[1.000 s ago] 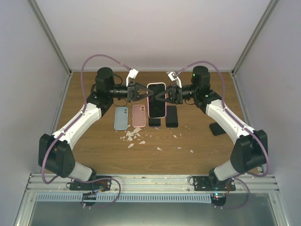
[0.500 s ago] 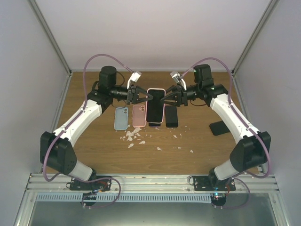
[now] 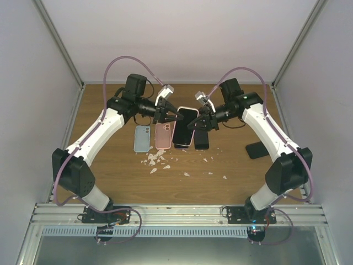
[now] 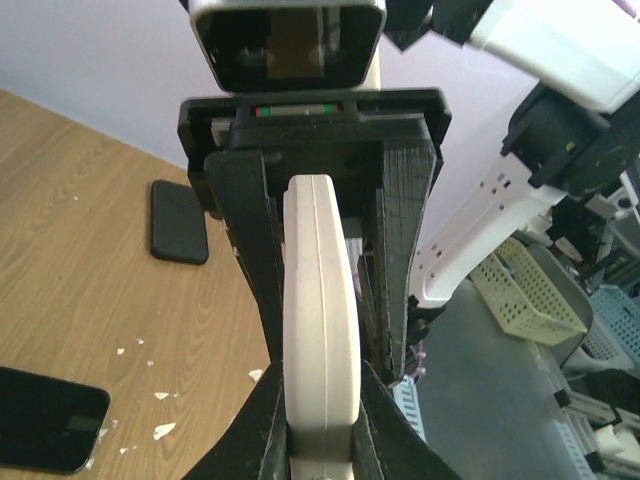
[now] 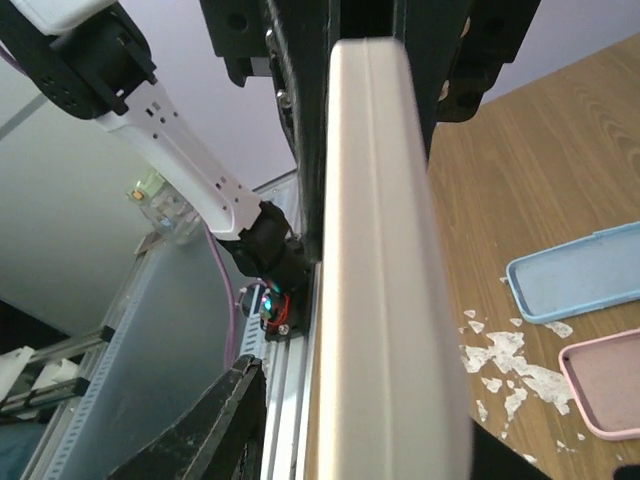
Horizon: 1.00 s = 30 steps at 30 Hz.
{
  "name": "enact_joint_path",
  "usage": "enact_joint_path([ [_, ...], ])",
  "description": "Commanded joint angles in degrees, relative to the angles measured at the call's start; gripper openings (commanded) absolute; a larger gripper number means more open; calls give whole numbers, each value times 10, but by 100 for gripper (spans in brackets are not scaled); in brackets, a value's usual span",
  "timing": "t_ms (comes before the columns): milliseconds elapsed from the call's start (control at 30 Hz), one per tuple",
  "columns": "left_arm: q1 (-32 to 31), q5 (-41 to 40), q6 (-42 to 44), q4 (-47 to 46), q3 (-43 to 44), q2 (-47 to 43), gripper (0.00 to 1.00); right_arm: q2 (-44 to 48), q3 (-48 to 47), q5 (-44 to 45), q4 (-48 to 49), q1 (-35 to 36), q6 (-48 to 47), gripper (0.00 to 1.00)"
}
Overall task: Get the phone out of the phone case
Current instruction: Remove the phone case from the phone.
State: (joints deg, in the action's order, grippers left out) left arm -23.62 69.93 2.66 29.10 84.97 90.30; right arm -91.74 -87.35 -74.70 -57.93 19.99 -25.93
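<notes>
The black-screened phone in its pale pink soft case (image 3: 185, 126) is held tilted above the table, between the two grippers. Nearest the arm bases, white crumbs (image 3: 157, 160) lie scattered on the brown wooden table (image 3: 110, 176). Just beyond them lie a light blue empty case (image 3: 142, 138), a pink empty case (image 3: 162, 136) and a bare black phone (image 3: 202, 138).

The left gripper (image 3: 176, 117) has its fingers clamped on one long edge of the cased phone, and the right gripper (image 3: 193, 125) is closing on the opposite edge. Both wrist views show the case edge-on, between fingers.

To free the phone, I judge that one side should hold firm while the other peels the rim back at a corner. This should go slowly and low over the table, in case the phone drops.

Both arms reach far forward with elbows out, their wrists turned inward to face each other.
</notes>
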Motion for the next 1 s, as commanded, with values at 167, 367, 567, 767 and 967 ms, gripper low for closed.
enact_joint_path([
  [167, -28, -22, 144, 112, 39, 17, 0, -33, -66, 40, -127, 4, -112, 28],
  [367, -29, -34, 154, 123, 50, 23, 0, -37, -73, 52, -143, 7, -131, 1],
  [567, -15, -40, 123, 114, 80, 39, 26, -42, -97, 7, -144, 2, -120, 1],
  [767, 51, 21, -7, -26, 35, -5, 50, -34, -86, -87, -39, -23, 2, 0],
  [967, 117, 25, -146, -232, -67, -85, 55, 49, 52, -116, 375, -44, 348, 1],
])
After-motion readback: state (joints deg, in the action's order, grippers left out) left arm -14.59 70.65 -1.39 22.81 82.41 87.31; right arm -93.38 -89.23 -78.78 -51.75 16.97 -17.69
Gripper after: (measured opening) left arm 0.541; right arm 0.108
